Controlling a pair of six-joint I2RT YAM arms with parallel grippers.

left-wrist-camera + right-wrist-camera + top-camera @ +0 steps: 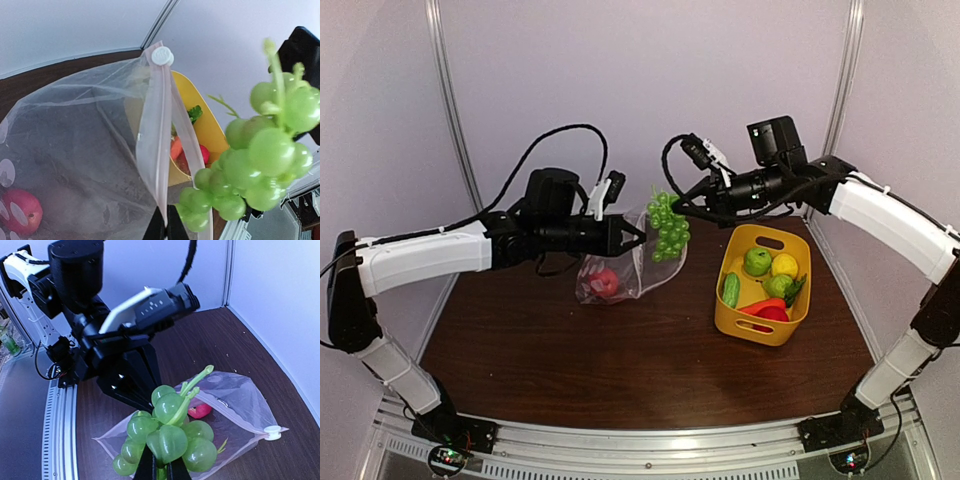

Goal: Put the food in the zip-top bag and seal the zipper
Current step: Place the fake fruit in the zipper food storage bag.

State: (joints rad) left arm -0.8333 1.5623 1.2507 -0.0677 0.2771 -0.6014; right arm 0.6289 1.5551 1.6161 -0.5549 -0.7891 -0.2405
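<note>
Left gripper [166, 227] seemingly pinches bag [75, 150] — right gripper [159, 470] dangles grapes [170, 440] above

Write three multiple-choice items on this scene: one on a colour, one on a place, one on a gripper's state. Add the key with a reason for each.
1. What colour is the basket?
A. yellow
B. blue
C. white

2. Where is the red apple?
A. in the basket
B. inside the zip-top bag
C. on the bare table

3. What state is the right gripper in?
A. open and empty
B. shut on a lemon
C. shut on the green grapes

Key:
1 A, its rim and walls are yellow in the top view.
2 B, the apple shows through the clear plastic near the bag's bottom.
3 C, the right wrist view shows its fingers closed at the base of the bunch.
</note>
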